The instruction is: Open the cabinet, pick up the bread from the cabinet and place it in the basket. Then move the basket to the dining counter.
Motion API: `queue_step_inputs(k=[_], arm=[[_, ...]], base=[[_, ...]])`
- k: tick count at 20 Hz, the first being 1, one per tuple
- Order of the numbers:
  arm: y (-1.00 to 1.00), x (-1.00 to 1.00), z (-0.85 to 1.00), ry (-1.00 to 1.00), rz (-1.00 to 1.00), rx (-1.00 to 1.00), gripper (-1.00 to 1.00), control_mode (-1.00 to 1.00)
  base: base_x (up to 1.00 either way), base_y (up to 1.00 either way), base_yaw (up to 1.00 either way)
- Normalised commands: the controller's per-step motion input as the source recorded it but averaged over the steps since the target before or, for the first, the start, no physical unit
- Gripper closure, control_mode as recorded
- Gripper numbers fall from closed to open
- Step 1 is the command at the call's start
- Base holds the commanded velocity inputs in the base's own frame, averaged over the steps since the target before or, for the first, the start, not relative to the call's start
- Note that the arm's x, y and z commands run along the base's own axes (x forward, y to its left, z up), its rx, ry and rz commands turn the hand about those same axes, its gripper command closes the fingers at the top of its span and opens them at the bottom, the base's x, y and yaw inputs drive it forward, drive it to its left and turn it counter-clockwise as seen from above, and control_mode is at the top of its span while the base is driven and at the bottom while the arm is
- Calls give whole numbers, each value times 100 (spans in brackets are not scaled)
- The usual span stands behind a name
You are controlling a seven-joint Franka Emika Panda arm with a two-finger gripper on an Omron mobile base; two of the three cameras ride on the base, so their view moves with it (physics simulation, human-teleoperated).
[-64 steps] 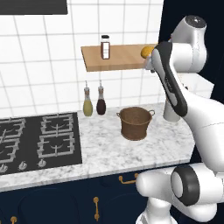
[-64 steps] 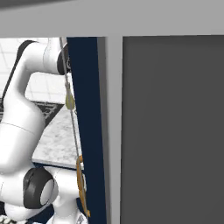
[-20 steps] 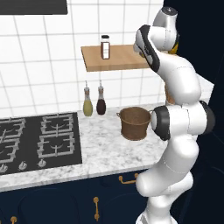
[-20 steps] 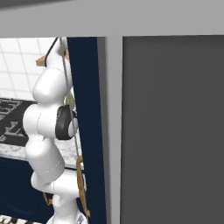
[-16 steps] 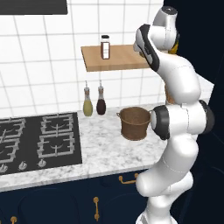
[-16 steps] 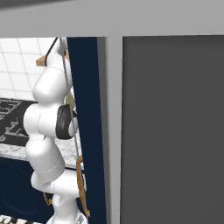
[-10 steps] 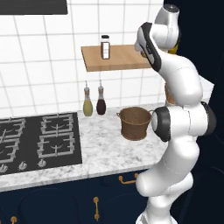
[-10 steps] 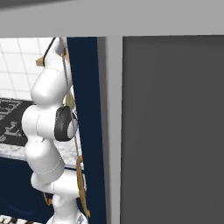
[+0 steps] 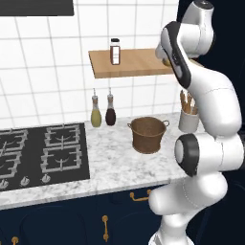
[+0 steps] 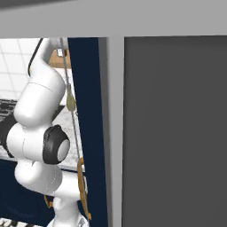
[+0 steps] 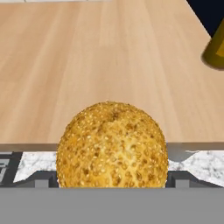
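Arm reaches up; tool (image 11: 112,177) grips bread (image 11: 112,146) (shelf-high).

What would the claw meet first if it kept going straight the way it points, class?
The bread: in the hand view the seeded bun sits dead centre, right at the claw, seemingly between the finger tips already. Beyond it lies the wooden shelf. Whether the fingers press on it is unclear.
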Motion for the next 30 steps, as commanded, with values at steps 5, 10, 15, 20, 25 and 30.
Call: queue_step_inputs(k=[5,10,15,20,25,30], arm=[[13,-100,-3,0,0,0,100,-100],[15,-100,-22,1,0,0,100,-100],[1,-88,-28,8,0,0,100,-100],[1,-36,-12,19,0,0,100,-100],[0,6,-39,37,0,0,100,-100],[5,51,-62,16,1,0,100,-100]], base=[[0,0,0],[0,0,0],[0,0,0],[0,0,0],[0,0,0],[0,0,0]])
